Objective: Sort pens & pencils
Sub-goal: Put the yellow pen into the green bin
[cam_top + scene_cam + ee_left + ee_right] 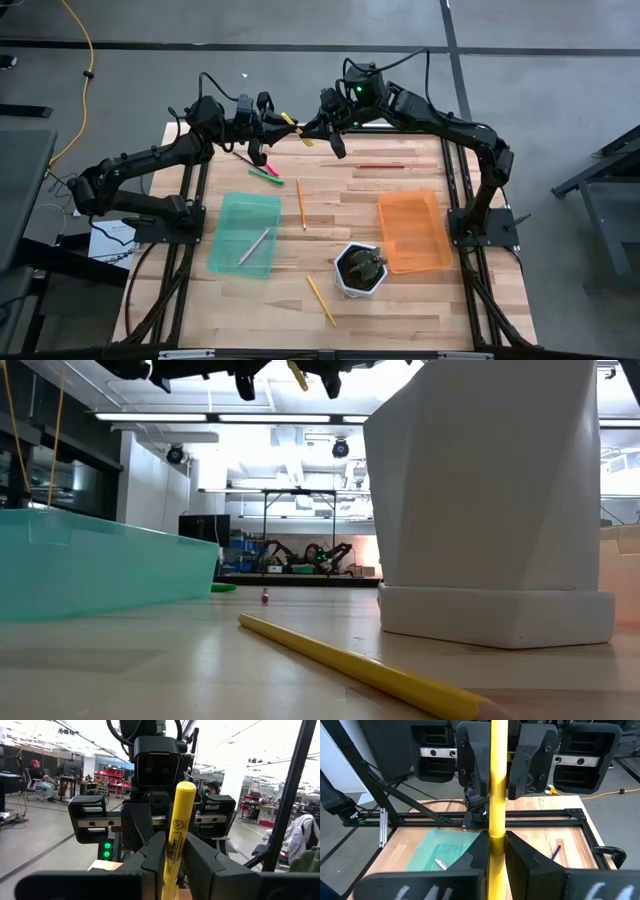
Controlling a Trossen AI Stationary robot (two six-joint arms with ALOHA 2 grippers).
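A handover is under way at about twelve o'clock on the pale wooden slatted table (400,210). The left gripper (275,125) and right gripper (318,128) meet nose to nose above the far edge, with the thick yellow plastic highlighter pen (296,129) between them. The right gripper's fingers (512,852) are clenched on the pen's middle. The left gripper's fingers (152,855) flank it near the middle too, but whether they grip or are letting go is hard to tell.

The translucent green plastic tray (246,233), at eight o'clock, holds one silver-grey pen (254,245); the orange tray (414,230) sits at four o'clock. Next, probably, one gripper must release cleanly while the other carries the highlighter to the green tray.
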